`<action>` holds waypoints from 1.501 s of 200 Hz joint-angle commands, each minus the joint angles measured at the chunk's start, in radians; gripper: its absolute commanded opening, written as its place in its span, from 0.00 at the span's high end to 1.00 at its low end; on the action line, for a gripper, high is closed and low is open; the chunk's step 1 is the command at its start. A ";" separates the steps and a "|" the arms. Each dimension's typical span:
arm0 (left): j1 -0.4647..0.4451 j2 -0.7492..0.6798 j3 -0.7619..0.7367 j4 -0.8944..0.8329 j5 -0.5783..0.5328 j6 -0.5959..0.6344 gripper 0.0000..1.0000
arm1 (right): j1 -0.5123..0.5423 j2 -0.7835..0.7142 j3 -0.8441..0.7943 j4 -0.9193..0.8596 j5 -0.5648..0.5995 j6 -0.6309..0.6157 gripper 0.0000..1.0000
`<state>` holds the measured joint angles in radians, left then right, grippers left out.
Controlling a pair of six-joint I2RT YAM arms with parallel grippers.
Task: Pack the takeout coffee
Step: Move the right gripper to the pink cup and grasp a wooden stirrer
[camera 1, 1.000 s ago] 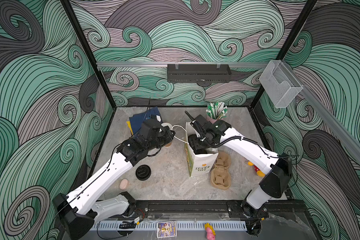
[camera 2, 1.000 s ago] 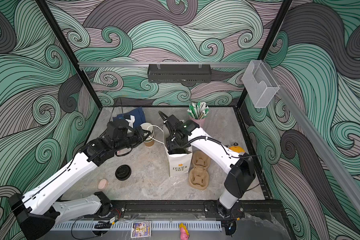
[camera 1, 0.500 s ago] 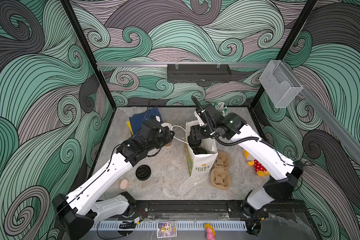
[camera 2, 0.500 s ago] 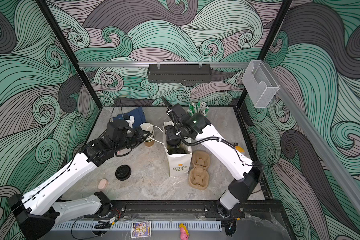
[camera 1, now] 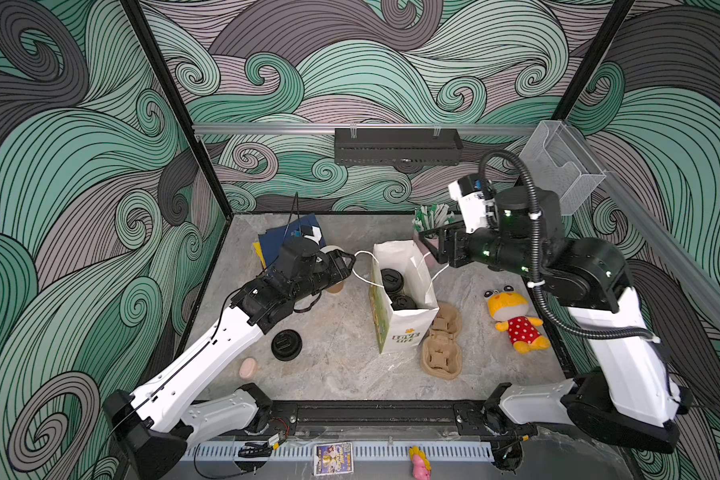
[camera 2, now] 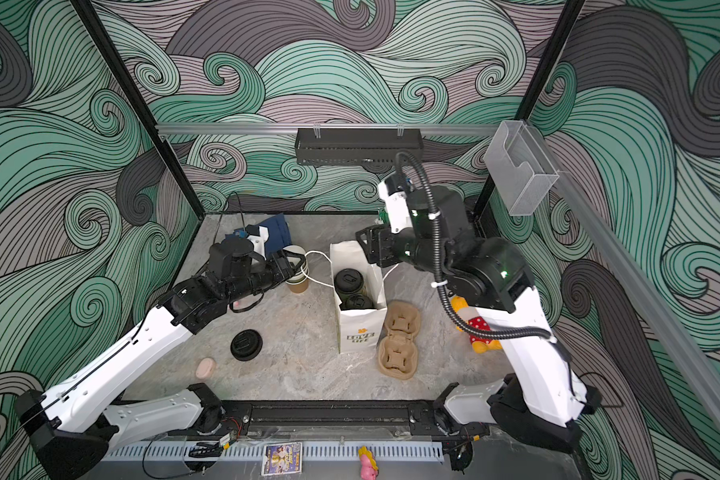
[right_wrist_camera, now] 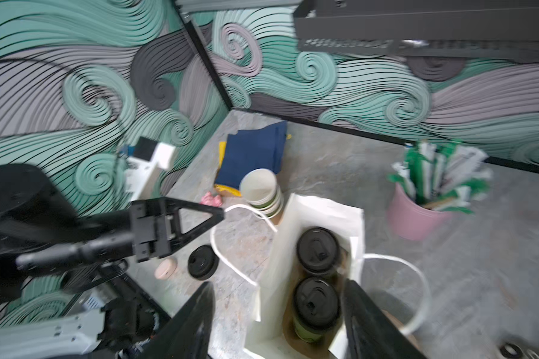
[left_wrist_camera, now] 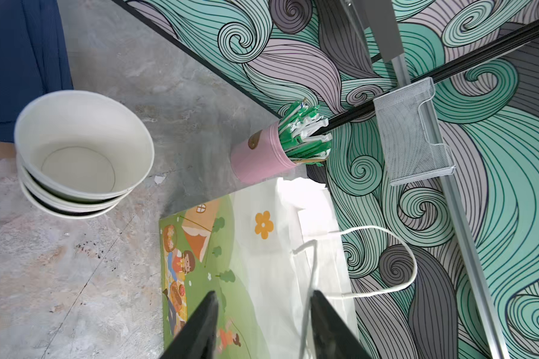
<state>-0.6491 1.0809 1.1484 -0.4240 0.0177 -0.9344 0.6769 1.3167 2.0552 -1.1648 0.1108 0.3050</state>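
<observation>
You have both coffees standing in the white paper bag [camera 1: 404, 328], the far lidded cup [camera 1: 392, 279] just beside the near lidded cup [camera 1: 404, 302], your left gripper [left_wrist_camera: 263, 293] parted loosely around the bag's cord handle [left_wrist_camera: 386, 264] without pinching it, and your right gripper [right_wrist_camera: 279, 283] hovering wide apart and empty near the bag's mouth.

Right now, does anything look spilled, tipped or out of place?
Nothing spilled: both lidded cups stand upright inside the paper bag. One black lid lies loose on the table, and the pulp carrier sits empty beside the bag.
</observation>
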 commanded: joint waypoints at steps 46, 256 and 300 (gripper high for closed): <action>0.031 -0.039 0.218 -0.211 -0.187 0.129 0.43 | -0.335 0.103 -0.170 -0.064 -0.053 0.117 0.49; 0.053 0.169 0.336 -0.083 -0.214 0.143 0.46 | -0.469 0.543 -0.240 0.340 -0.097 0.200 0.64; 0.058 0.175 0.347 -0.086 -0.211 0.141 0.46 | -0.478 0.576 -0.226 0.361 -0.103 0.203 0.70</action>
<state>-0.5976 1.2488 1.4452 -0.5220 -0.1970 -0.8040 0.2077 1.8606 1.8080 -0.8223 0.0029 0.4950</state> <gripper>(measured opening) 0.543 0.312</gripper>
